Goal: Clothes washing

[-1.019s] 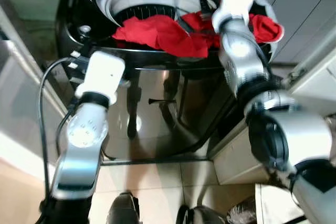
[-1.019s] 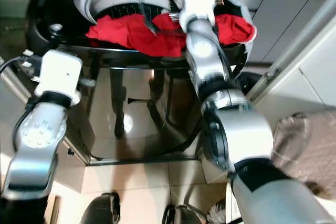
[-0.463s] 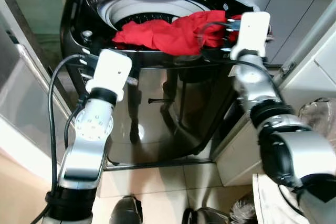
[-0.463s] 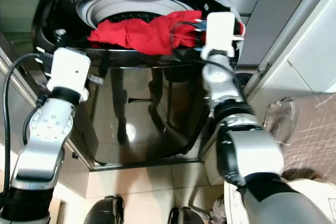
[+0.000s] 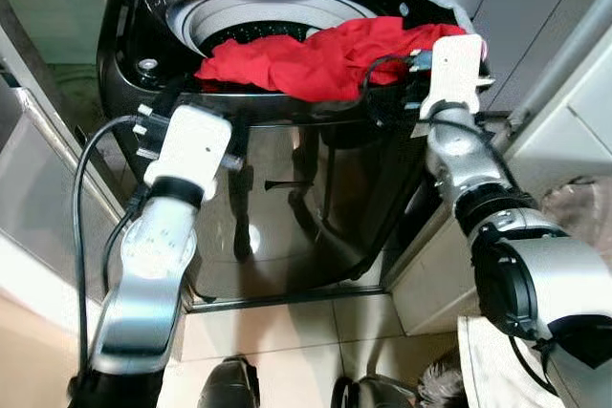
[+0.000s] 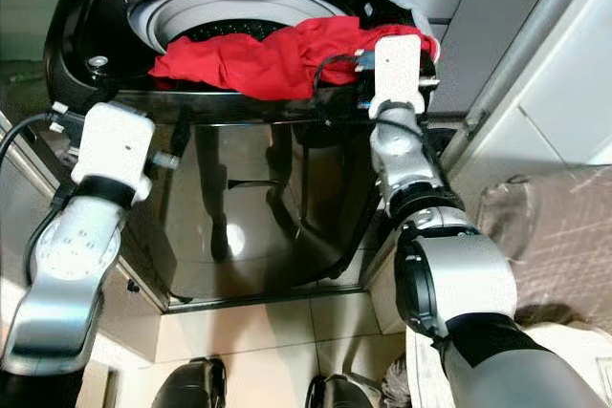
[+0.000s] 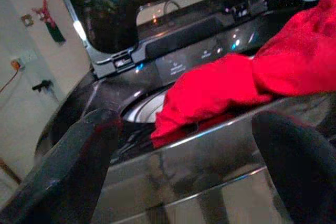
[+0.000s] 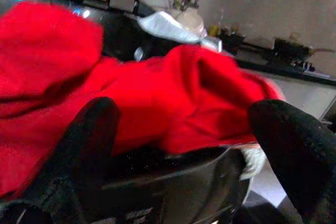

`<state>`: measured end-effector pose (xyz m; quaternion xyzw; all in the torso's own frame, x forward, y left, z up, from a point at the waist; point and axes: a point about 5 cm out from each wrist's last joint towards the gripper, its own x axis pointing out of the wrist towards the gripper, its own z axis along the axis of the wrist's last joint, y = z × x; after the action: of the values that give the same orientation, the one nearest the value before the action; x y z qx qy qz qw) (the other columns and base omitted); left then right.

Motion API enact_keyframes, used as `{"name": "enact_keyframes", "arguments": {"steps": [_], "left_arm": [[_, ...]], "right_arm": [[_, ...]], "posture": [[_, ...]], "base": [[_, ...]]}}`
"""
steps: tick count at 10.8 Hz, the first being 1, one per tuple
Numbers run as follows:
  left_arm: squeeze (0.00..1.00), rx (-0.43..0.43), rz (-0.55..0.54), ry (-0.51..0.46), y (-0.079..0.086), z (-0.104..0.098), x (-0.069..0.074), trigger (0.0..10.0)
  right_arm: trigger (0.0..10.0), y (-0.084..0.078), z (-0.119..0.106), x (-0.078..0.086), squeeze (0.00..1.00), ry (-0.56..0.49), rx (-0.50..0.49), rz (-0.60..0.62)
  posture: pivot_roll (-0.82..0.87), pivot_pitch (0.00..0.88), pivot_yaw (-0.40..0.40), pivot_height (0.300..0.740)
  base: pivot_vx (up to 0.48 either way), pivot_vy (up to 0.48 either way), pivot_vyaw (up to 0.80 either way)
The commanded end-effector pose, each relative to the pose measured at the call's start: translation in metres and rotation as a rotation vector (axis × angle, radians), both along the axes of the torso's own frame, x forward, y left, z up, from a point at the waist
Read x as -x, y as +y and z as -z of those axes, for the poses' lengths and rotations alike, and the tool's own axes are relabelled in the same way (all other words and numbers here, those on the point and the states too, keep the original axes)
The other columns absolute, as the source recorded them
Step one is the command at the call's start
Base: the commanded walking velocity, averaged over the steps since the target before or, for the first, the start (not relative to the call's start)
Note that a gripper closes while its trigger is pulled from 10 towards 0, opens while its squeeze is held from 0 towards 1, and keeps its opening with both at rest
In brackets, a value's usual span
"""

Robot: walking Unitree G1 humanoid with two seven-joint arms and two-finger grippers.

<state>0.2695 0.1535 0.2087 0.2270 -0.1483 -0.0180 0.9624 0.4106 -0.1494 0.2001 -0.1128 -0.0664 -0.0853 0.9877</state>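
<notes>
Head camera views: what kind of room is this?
Likely a home laundry corner beside a kitchen: a top-loading washing machine with red cloth draped over its rim, pale cabinets alongside, tiled floor.

Red garment (image 5: pixel 320 54): crumpled, bright red cloth, draped across front rim of washer opening, part hanging inside drum, right end bunched over right front corner. Washing machine (image 5: pixel 287 207): top-loader, glossy black body, lid raised, white drum ring (image 5: pixel 258 16) visible, control panel with blue lights at rear.
</notes>
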Motion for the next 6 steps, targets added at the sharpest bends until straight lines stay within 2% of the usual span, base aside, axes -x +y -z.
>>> {"name": "enact_keyframes", "arguments": {"steps": [1,2,4,6], "left_arm": [[0.0,-0.012,-0.001,-0.009,0.001,-0.005,0.005,10.0],[0.0,-0.018,-0.015,-0.003,0.005,-0.005,0.009,10.0],[0.0,-0.032,-0.049,0.011,0.012,-0.006,0.018,10.0],[0.0,-0.032,-0.049,0.011,0.012,-0.006,0.018,10.0]], "right_arm": [[10.0,0.002,-0.006,-0.002,0.0,0.002,0.006,-0.003],[10.0,0.006,-0.004,-0.003,0.0,0.022,0.0,-0.01],[10.0,0.018,0.001,-0.004,0.0,0.095,-0.092,-0.034],[10.0,0.018,0.001,-0.004,0.0,0.095,-0.092,-0.034]], "posture": [[0.26,0.154,-0.052,0.74],[0.28,0.161,-0.053,0.74],[0.32,0.19,-0.057,0.74],[0.32,0.19,-0.057,0.74]], "base": [[0.0,0.0,0.0],[0.0,0.0,0.0],[0.0,0.0,0.0],[0.0,0.0,0.0]]}}
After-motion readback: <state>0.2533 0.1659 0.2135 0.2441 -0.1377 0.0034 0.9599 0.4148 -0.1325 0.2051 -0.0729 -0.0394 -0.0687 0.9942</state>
